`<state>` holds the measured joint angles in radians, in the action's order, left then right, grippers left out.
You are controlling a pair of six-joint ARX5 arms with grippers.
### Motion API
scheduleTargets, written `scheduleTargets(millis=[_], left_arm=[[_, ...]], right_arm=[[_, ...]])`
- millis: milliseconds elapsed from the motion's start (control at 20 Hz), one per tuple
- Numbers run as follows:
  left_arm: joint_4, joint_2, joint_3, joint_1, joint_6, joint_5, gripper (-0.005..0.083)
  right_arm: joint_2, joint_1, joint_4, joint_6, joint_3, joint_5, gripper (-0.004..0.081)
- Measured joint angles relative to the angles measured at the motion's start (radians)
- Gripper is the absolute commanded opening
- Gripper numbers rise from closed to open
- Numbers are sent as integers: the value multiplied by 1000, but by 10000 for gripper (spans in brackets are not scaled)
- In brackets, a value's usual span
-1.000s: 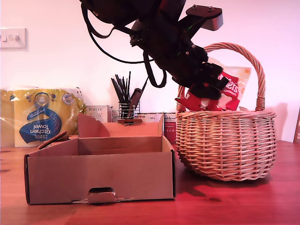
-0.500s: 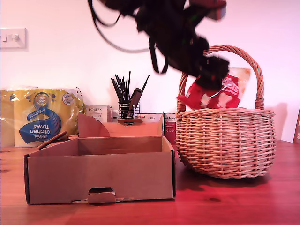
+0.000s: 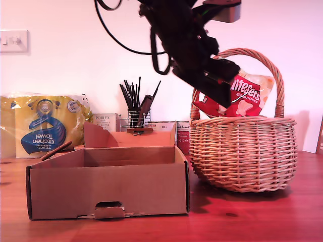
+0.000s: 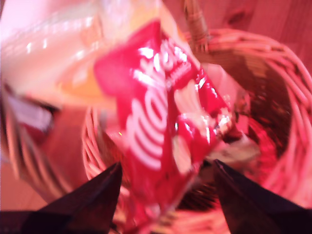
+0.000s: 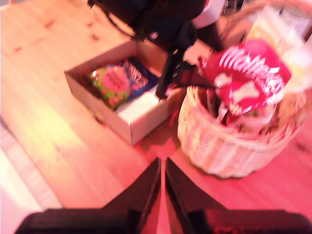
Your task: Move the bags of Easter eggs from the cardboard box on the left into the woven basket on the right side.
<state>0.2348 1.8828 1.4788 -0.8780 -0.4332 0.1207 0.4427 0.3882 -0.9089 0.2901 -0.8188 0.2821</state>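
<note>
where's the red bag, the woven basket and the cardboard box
red bag point(image 3: 246, 96), exterior view, white lettering.
woven basket point(image 3: 242, 154), exterior view, front wall.
cardboard box point(image 3: 108, 189), exterior view, front wall.

**Colours on the table**

The woven basket point(image 3: 242, 154) on the exterior view's right is tan, with light and darker straw stripes going round it. A bag point(image 3: 246, 96) above it is bright red with big white letters and pale egg shapes. Behind it sits a cream and orange bag point(image 3: 265, 80).

The cardboard box point(image 3: 108, 189) on the exterior view's left is plain brown. Inside it, in the second wrist view, lie a green bag with a pink circle point(image 5: 113, 84) and a dark blue bag point(image 5: 139, 78).

The arm point(image 3: 186, 45) is black. The table point(image 3: 242, 217) is reddish brown wood. The wall point(image 3: 50, 60) is pale pinkish white. Far back on the exterior view's left, the towel pack point(image 3: 45, 126) is yellow and blue. The brushes point(image 3: 133, 96) are black.
</note>
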Motion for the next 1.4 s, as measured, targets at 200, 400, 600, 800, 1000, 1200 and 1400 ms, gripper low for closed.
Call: scheduleTargets(millis=[200,400,600,800,1000,1200,1400], left_arm=[[108,-98,0,35,113,-95,78],[225,-166,0,107,164,-215,-20],[256,-160,0,167,188,-266,-20],[253,-178,-35,185,188,-311,-20],[257,-220,-124,242,175,-362,-20],[236,-220,-127,311,173,-416,-20],[212,-240,-127,302,173,-447,-20]], right_arm=[[51,0,85,33,0,0,-13],[208,0,251,75,-2,-1,-13],[408,0,482,124,-6,-21,-13],[605,0,698,177,-8,-59,-13],[795,-2,903,233,-8,-163,-13],[953,-24,1035,261,-8,-212,-13],[1048,-43,1062,260,-8,-215,-13]])
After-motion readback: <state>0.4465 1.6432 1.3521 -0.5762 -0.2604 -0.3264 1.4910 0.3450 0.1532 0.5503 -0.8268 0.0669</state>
